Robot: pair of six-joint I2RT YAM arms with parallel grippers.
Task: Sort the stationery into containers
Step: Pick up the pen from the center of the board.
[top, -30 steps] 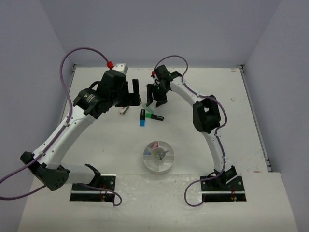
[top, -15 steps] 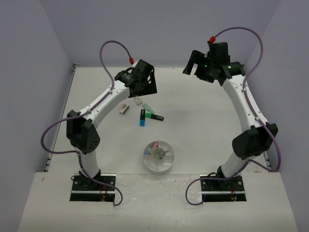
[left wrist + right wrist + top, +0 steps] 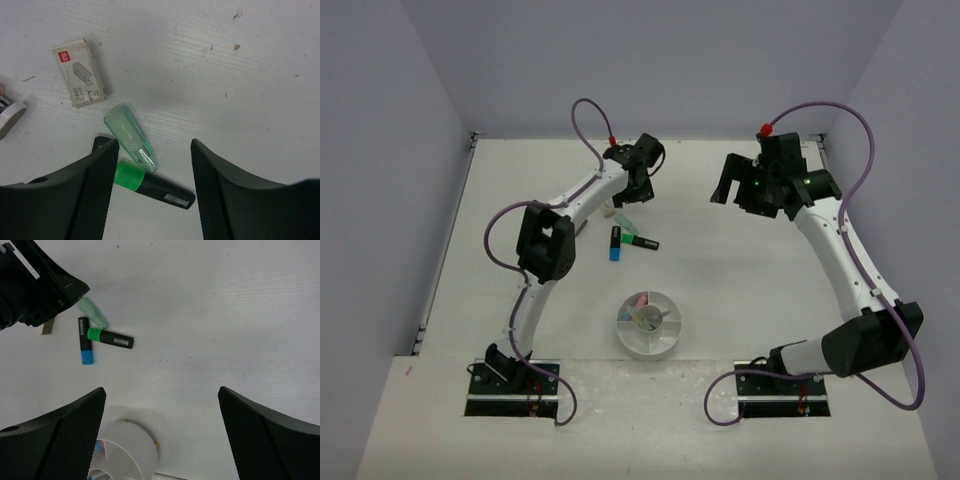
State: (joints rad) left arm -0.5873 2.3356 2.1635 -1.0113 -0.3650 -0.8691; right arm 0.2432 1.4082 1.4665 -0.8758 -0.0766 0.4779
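Highlighter (image 3: 150,186), green cap, black barrel, lying flat, left gripper (image 3: 152,145) spread, right gripper (image 3: 161,391) spread.

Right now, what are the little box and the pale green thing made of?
The box looks like matte cardboard: it is printed, with scuffed, worn edges. The pale green thing seems to be glossy plastic: it is see-through, with moulded ridges.

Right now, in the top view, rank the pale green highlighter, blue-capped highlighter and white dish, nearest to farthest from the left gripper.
1. The pale green highlighter, just under the left gripper.
2. The blue-capped highlighter, a little closer to the arm bases.
3. The white dish, farthest, toward the near edge.
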